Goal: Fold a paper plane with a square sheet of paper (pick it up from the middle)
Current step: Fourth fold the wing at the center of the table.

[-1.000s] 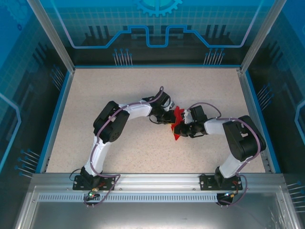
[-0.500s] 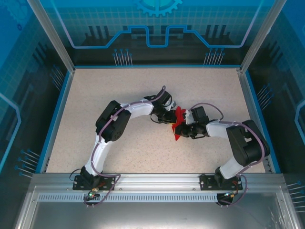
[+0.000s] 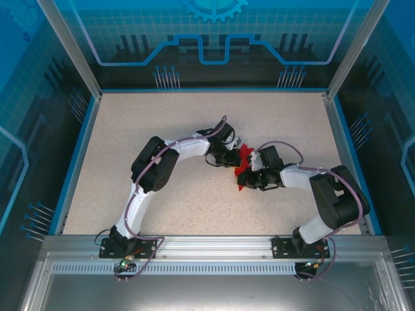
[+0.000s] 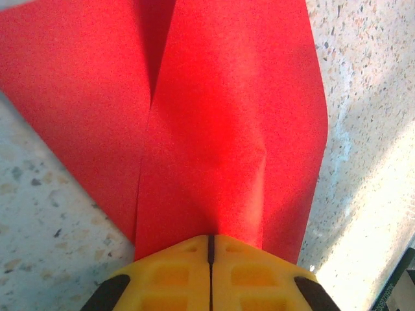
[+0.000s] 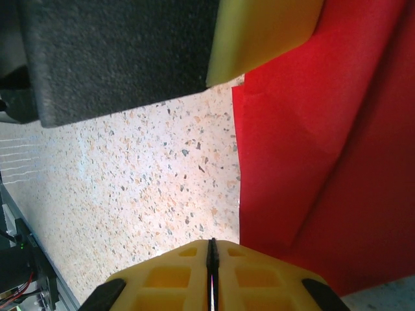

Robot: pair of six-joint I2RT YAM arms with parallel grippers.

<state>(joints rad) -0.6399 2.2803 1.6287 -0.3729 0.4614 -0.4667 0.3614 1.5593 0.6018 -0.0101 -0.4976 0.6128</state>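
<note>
**Mid-fold, held by the left tool only**

Top view: the paper point(image 3: 243, 166) sits near the middle of the bench point(image 3: 162, 129), bunched up between the two arms rather than lying flat. The left tool point(image 3: 231, 158) meets it from the far left and the right tool point(image 3: 250, 179) from the near right. The two tools are close together.

Left wrist: the left tool point(image 4: 209, 245) has its yellow pads pressed together with only a thin seam between them. The paper point(image 4: 227, 129) runs out from that pinch, so it is clamped on the sheet. A crease runs away from the pads, with a panel lying to each side of it, and a soft buckle shows just ahead of the grip.

Right wrist: the right tool point(image 5: 211, 256) is slightly open, pads not quite meeting, with the paper point(image 5: 324, 162) on the right. A fold line crosses the sheet. The left tool's yellow finger and dark body sit at the top, touching the paper's upper edge.

Doing the step well, as I judge it: the crease looks formed but not sharp. Move the two tools together so the thin sheet is neither stretched nor torn. Bring the edges into line before pressing down on the bench. One tool should let go only once the other alone holds the fold.
</note>
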